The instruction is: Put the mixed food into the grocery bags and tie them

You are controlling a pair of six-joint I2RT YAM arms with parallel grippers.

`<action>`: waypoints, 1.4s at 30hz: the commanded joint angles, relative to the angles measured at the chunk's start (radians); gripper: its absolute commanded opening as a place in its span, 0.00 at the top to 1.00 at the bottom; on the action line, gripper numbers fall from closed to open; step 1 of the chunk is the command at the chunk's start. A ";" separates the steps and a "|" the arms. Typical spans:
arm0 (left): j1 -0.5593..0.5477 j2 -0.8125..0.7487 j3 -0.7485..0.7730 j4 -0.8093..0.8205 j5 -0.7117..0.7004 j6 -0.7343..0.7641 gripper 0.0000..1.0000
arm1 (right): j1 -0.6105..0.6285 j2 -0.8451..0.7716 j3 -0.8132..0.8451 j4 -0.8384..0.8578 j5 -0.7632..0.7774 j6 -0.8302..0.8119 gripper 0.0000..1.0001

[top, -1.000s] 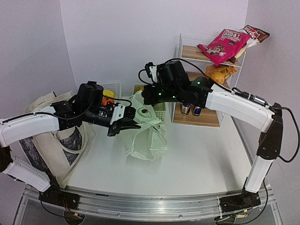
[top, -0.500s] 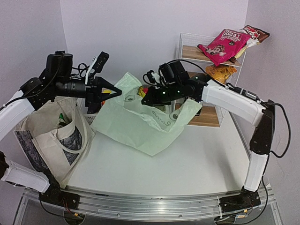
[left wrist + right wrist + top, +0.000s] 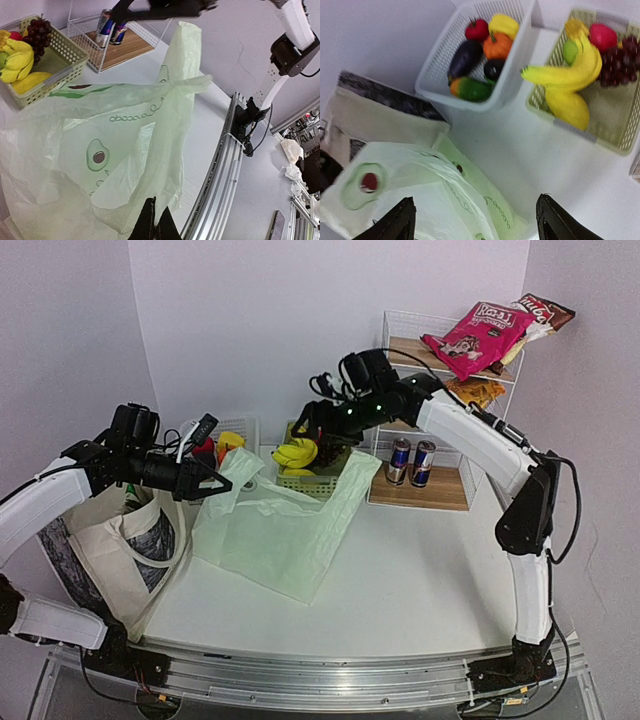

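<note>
The pale-green avocado-print plastic bag (image 3: 280,530) lies spread over the table's middle. My left gripper (image 3: 215,480) is shut on a fold of its left edge and holds that corner up. The left wrist view has the fingertips (image 3: 155,227) pinching the thin film of the bag (image 3: 115,150). My right gripper (image 3: 310,430) hangs open above the bag's far edge with nothing between its fingers (image 3: 400,225). Yellow bananas (image 3: 570,75) and dark grapes (image 3: 620,60) lie in a green basket just behind it. The cream canvas tote (image 3: 120,540) stands at the left.
A white basket (image 3: 520,45) of vegetables sits beside the fruit basket (image 3: 325,483). A wire shelf (image 3: 385,350) at the back right carries two cans (image 3: 412,462), a pink snack packet (image 3: 475,330) and an orange packet (image 3: 470,392). The metal rail (image 3: 320,680) runs along the near edge.
My right gripper has let go of the plastic bag, opened and pulled back toward the baskets. My left gripper has moved left with the bag, whose right side has sunk onto the table.
</note>
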 commanded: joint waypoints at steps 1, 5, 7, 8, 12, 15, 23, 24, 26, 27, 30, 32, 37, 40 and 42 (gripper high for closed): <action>0.042 0.029 0.012 -0.012 0.026 0.134 1.00 | -0.025 0.084 0.139 0.058 0.078 -0.006 0.20; 0.043 0.023 0.028 -0.030 0.064 0.201 1.00 | -0.045 0.183 0.147 0.174 0.233 0.052 0.21; 0.044 0.009 0.008 -0.052 0.067 0.261 1.00 | -0.049 0.262 0.196 0.225 0.279 0.065 0.21; 0.044 -0.001 -0.007 -0.061 0.058 0.291 1.00 | -0.050 0.307 0.236 0.269 0.272 0.050 0.21; 0.044 -0.020 -0.036 -0.053 0.016 0.342 1.00 | -0.050 0.448 0.264 0.592 -0.010 -0.267 0.20; 0.051 -0.005 -0.020 -0.043 0.014 0.323 1.00 | -0.052 0.506 0.273 0.709 0.029 -0.579 0.13; 0.071 0.013 -0.034 -0.015 -0.001 0.297 1.00 | -0.094 0.623 0.347 0.671 -0.051 -0.918 0.10; 0.073 0.019 -0.033 -0.018 0.000 0.298 1.00 | -0.094 0.633 0.348 0.661 -0.059 -0.938 0.10; 0.078 0.034 -0.025 -0.029 0.003 0.303 1.00 | -0.093 0.652 0.358 0.644 -0.096 -0.962 0.10; 0.079 0.044 -0.020 -0.034 0.006 0.305 1.00 | -0.090 0.661 0.364 0.631 -0.104 -0.979 0.10; 0.083 0.060 -0.014 -0.036 0.010 0.304 1.00 | -0.083 0.693 0.401 0.568 -0.115 -1.066 0.09; 0.085 0.066 -0.014 -0.032 0.010 0.301 1.00 | -0.082 0.705 0.414 0.538 -0.116 -1.130 0.07; 0.086 0.083 -0.007 -0.033 0.010 0.294 1.00 | -0.082 0.750 0.464 0.543 -0.087 -1.233 0.04; 0.087 0.093 -0.001 -0.038 0.008 0.291 1.00 | -0.081 0.753 0.465 0.561 -0.098 -1.251 0.07; 0.087 0.097 0.002 -0.042 0.009 0.289 1.00 | -0.080 0.758 0.469 0.558 -0.104 -1.263 0.15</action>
